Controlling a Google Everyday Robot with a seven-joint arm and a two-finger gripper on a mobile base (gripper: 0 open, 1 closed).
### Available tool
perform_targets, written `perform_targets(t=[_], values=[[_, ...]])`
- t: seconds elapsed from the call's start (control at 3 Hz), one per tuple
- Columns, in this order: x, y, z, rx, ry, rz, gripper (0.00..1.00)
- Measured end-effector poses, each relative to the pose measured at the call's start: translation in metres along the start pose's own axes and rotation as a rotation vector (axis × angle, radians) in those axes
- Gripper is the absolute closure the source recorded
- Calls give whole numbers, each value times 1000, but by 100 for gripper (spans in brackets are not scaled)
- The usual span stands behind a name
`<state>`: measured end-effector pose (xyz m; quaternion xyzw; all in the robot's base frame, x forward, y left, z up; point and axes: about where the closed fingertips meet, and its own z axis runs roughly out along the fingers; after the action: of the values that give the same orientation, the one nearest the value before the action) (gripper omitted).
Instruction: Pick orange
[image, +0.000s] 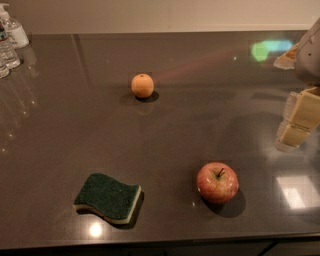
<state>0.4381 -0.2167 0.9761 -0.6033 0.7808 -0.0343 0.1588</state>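
The orange (142, 85) is a small round pale-orange fruit with a tiny dark stem dimple. It sits alone on the dark countertop (165, 150), left of centre and toward the back. My gripper (299, 120) hangs at the right edge of the camera view, above the counter. It is far to the right of the orange and does not touch it. Nothing shows in it.
A shiny red apple (217, 182) with a stem lies at the front right. A green sponge (108, 197) with a pale underside lies at the front left. Clear bottles (9, 40) stand at the back left corner. The counter's front edge runs along the bottom.
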Motion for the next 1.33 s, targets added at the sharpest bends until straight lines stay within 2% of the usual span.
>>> perform_targets(t=[0.33,0.67,1.0,1.33], values=[[0,0,0,2,-1,0,0],[-12,-13,5,14,-47,3,0],[-39,-41,31,8,-116,14,0],[-59,-57,52,3,-155,23,0]])
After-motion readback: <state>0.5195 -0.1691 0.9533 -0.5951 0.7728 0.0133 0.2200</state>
